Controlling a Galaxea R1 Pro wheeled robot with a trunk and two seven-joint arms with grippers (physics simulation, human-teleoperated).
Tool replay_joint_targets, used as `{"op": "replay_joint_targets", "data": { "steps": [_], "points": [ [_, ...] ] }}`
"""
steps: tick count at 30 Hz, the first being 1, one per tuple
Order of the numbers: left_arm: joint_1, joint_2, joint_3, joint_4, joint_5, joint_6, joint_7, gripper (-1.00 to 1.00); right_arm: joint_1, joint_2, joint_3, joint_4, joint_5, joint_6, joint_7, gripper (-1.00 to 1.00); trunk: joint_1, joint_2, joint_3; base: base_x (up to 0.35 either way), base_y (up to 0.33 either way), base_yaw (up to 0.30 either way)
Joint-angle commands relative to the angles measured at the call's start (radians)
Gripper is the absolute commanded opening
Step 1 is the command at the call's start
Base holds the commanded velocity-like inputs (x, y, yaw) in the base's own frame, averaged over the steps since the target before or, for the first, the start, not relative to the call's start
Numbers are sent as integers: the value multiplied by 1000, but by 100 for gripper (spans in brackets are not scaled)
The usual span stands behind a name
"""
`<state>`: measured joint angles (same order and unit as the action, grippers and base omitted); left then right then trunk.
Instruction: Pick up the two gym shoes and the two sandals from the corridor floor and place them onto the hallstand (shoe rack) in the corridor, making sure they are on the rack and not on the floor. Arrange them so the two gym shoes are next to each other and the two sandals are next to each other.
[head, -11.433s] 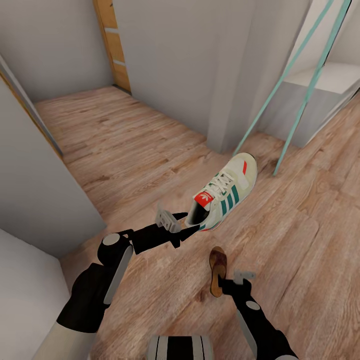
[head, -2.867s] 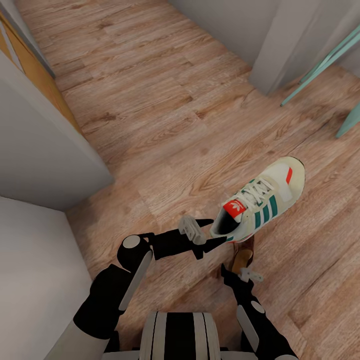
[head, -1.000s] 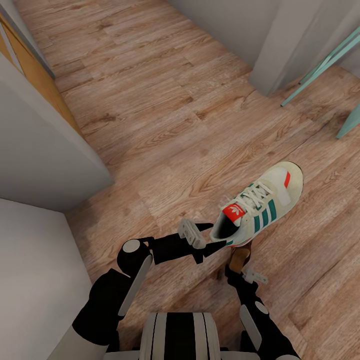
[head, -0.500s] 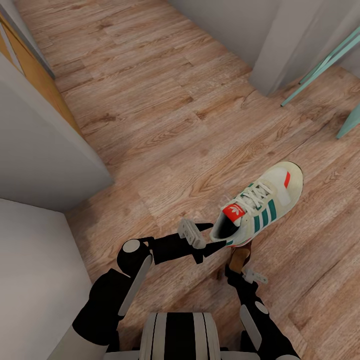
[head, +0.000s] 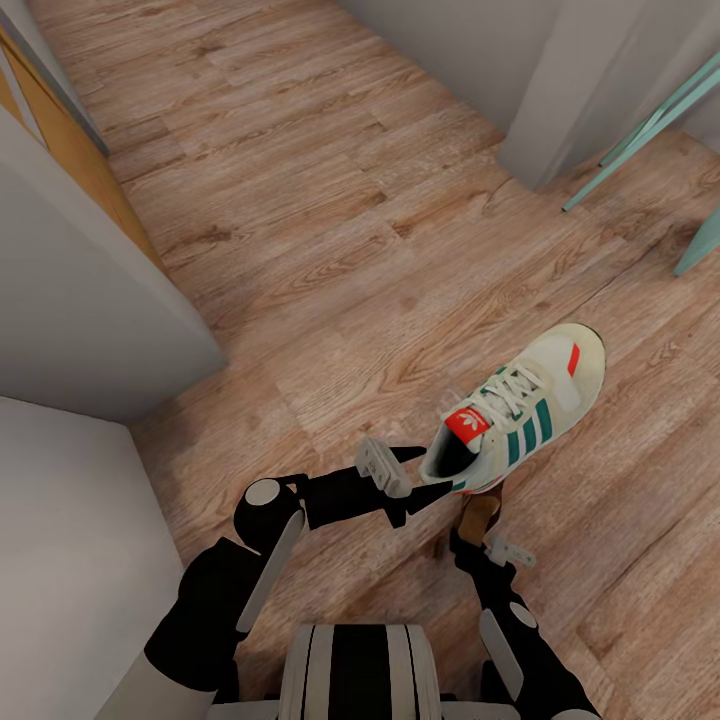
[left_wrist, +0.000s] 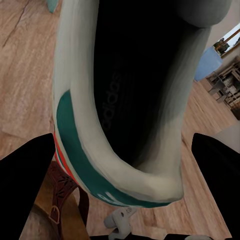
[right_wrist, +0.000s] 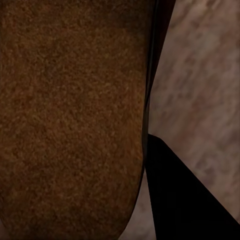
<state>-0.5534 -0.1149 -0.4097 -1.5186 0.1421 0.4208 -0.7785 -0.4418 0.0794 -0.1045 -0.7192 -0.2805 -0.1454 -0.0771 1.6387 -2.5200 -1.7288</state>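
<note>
I see wood-grain plank floor (head: 330, 240) running ahead of my grippers, pale grey walls (head: 90, 310) on both sides, and 2 teal slanted poles (head: 650, 120) beyond the right one.

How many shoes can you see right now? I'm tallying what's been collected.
2. A sneaker held by the left gripper, and a sandal held by the right gripper beneath it. Others may be out of view.

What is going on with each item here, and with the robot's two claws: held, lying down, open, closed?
Gym shoe: held off the floor by its heel, toe pointing away, tilted.
Sandal: gripped, mostly hidden beneath the gym shoe.
Left gripper: shut on the gym shoe's heel.
Right gripper: shut on the sandal.
Corridor floor: bare wood planks ahead.
</note>
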Motion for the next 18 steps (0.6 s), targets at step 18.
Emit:
{"op": "replay_joint_targets", "data": {
  "steps": [18],
  "points": [
    [3, 1, 2, 0, 8, 8, -1, -100, 0, 0, 1, 2, -17, -3, 0, -100, 0, 0, 0, 0, 0, 0]
  ]
}}
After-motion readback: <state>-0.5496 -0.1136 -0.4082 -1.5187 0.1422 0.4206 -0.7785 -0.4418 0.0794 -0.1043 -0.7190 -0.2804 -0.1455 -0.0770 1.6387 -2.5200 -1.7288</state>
